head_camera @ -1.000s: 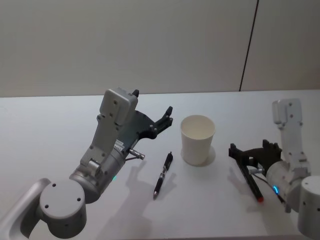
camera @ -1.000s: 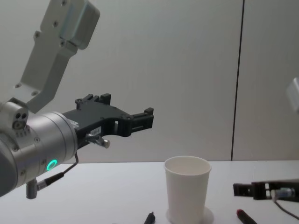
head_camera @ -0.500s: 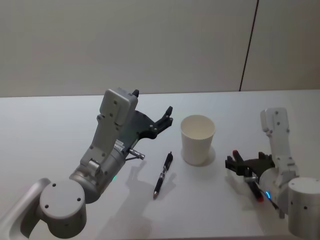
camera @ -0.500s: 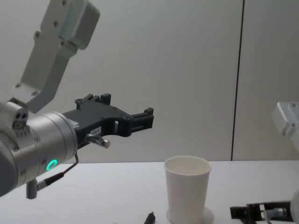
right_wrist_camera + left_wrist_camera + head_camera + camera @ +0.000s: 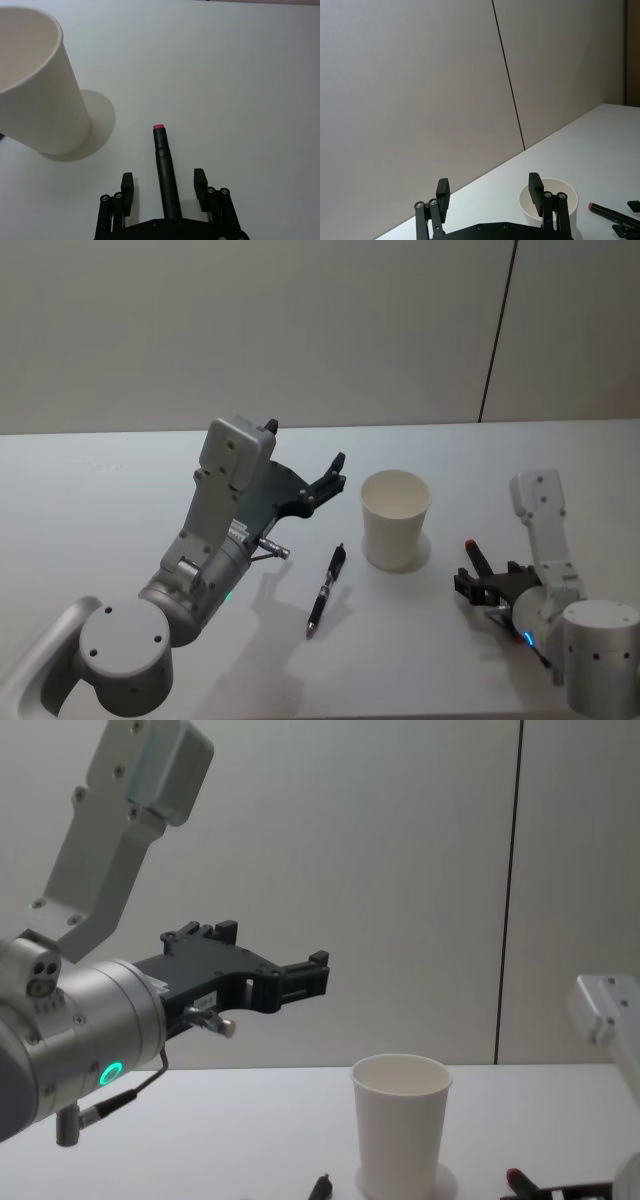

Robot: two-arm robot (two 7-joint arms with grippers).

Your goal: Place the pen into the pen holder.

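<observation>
From my seat, the head view runs like this. A slim black pen with a silver clip [image 5: 325, 592] lies flat on the table at about 7 o'clock from the plain white tapered paper cup [image 5: 396, 518], near it but apart, with its length pointing roughly toward 1 o'clock. The cup stands upright with its mouth open, and I see nothing inside it. A second black pen with a red end [image 5: 165, 165] lies at about 4 o'clock from the cup, red end toward it, well short of touching. Nothing lies between either pen and the cup.

The left gripper [image 5: 330, 478] hangs in the air at about 10 o'clock from the cup, above the table. Its fingers are spread wide and hold nothing. In the left wrist view the cup sits just past one fingertip [image 5: 535, 182].

The right gripper [image 5: 163, 178] is low at the table at 4 o'clock from the cup. Its jaws are apart and straddle the red-ended pen, with a gap showing on each side of the barrel, so I see no grip on it.

The table [image 5: 100, 500] is smooth and white. Behind it stands a plain grey wall [image 5: 300, 330] with one dark vertical seam [image 5: 497, 340].
</observation>
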